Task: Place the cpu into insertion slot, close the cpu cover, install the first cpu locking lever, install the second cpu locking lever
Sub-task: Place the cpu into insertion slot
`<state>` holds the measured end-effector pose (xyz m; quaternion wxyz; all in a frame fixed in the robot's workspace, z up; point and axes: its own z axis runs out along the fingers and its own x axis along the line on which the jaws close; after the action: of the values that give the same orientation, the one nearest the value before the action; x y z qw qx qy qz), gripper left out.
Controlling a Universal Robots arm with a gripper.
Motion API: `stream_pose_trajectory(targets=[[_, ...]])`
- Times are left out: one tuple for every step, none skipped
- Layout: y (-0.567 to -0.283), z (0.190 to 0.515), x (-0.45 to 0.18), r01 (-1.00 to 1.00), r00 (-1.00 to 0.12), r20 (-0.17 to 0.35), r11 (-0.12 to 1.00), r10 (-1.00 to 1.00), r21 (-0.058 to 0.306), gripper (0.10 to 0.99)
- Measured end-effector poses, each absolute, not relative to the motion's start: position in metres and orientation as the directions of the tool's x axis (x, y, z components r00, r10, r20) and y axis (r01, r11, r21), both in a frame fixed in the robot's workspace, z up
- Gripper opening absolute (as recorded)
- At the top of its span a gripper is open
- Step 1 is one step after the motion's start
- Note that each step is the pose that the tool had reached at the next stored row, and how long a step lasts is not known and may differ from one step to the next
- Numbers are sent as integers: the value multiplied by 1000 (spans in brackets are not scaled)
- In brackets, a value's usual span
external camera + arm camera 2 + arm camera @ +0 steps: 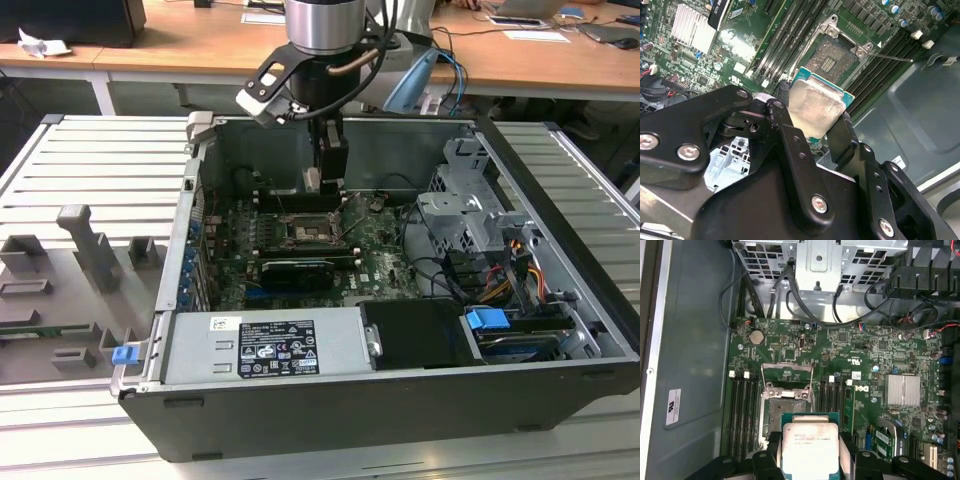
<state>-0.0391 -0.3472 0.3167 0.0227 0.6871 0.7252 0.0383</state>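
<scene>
My gripper (815,112) is shut on the cpu (812,100), a flat square chip with a dull silver top and a green edge, pinched at two opposite sides by the black fingers (785,107). In the first wrist view the cpu (810,442) hangs above the green board, partly covering the near edge of the insertion slot (774,412). The slot (834,56) lies bare, with a dark centre and a silver rim. The cpu cover (787,371) stands swung open on the slot's far side. In the exterior view the gripper (325,183) hovers above the slot (303,231) inside the open case.
Long black memory slots (742,405) flank the socket on both sides. A finned silver heatsink (903,390) and a black card (292,273) sit nearby. The drive cage (470,215) with cables is at the exterior view's right, the power supply (265,345) in front.
</scene>
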Motion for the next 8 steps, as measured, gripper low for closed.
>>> stream_pose_trajectory(targets=[[-347, 315, -39, 995, -55, 20, 53, 998, 87, 541], [-347, 314, -39, 995, -55, 20, 53, 998, 87, 541], [-347, 313, -39, 995, -55, 20, 53, 998, 87, 541], [-347, 312, -40, 995, -55, 20, 53, 998, 87, 541], [-347, 311, -40, 995, -55, 20, 53, 998, 87, 541], [-347, 311, -40, 995, -55, 20, 53, 998, 87, 541], [-347, 310, -40, 995, -54, 20, 52, 998, 86, 541], [-347, 307, -40, 996, -40, 20, 38, 999, 86, 541]])
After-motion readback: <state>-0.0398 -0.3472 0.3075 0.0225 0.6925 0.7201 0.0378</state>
